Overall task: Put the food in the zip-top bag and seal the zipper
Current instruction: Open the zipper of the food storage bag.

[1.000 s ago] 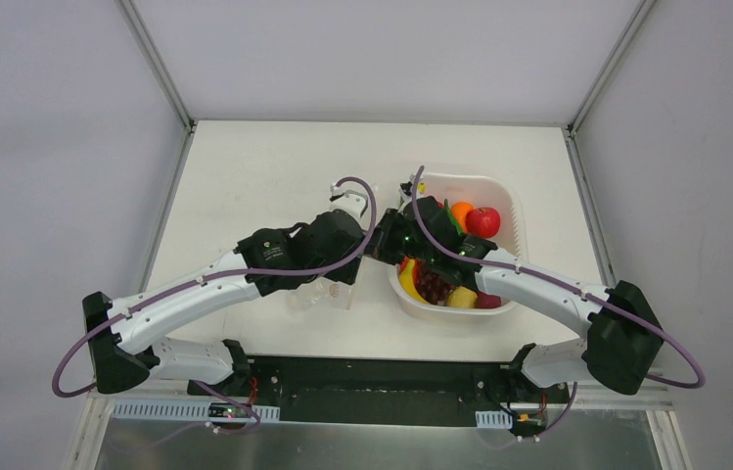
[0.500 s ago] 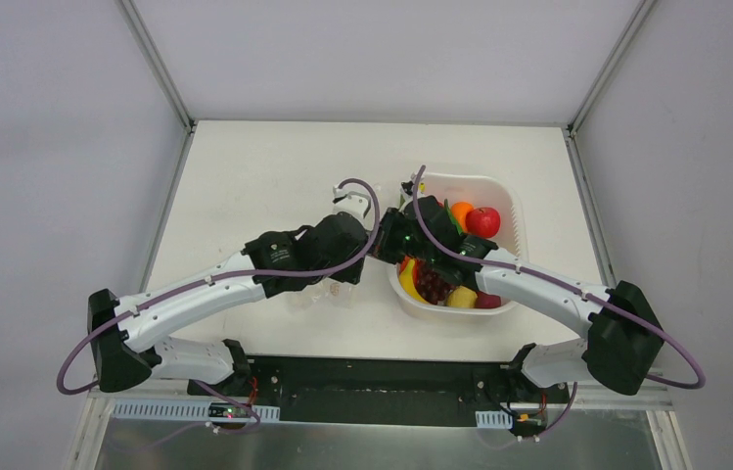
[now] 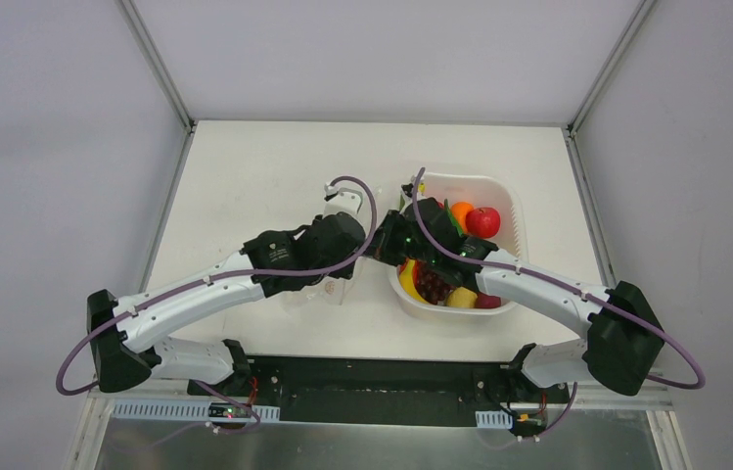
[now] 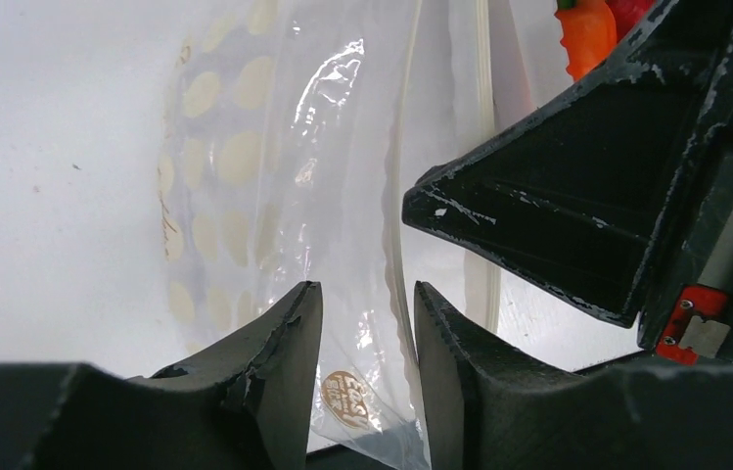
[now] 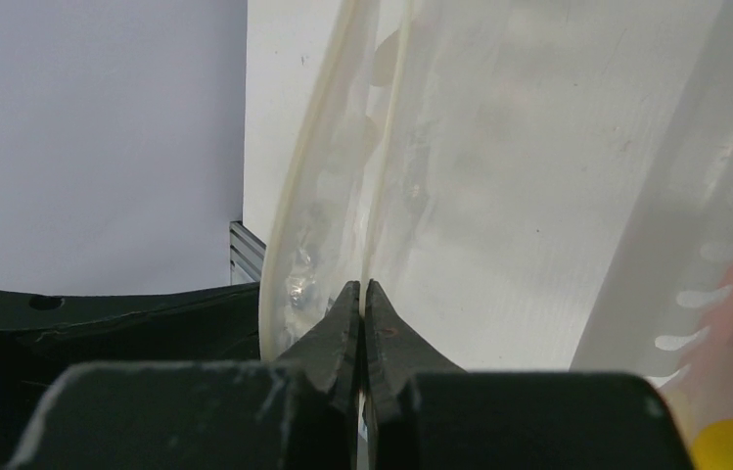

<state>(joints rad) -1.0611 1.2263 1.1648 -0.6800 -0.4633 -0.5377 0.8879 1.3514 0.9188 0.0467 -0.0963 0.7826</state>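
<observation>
The zip-top bag [image 3: 328, 291] stands partly under my left wrist, left of the basket. In the left wrist view the dotted bag [image 4: 274, 176] runs between my left gripper's [image 4: 362, 294] fingers, which stand apart and do not press it. The zipper [image 4: 393, 225] passes close to the right finger. My right gripper [image 5: 364, 286] is shut on the bag's [image 5: 343, 176] thin top edge; it also shows in the top view [image 3: 379, 247]. The food lies in the basket: a red apple [image 3: 483, 221], an orange [image 3: 461, 210], a banana [image 3: 407, 279], purple grapes [image 3: 433, 284].
The white basket [image 3: 511, 201] stands right of centre, under the right arm's wrist. Both wrists meet close together between bag and basket. The right gripper's black body [image 4: 587, 186] fills the right side of the left wrist view. An orange-red toy [image 4: 585, 29] shows behind it.
My left wrist has shifted slightly toward the far side, and the bag under it has moved a little with it. The right arm has held still.
</observation>
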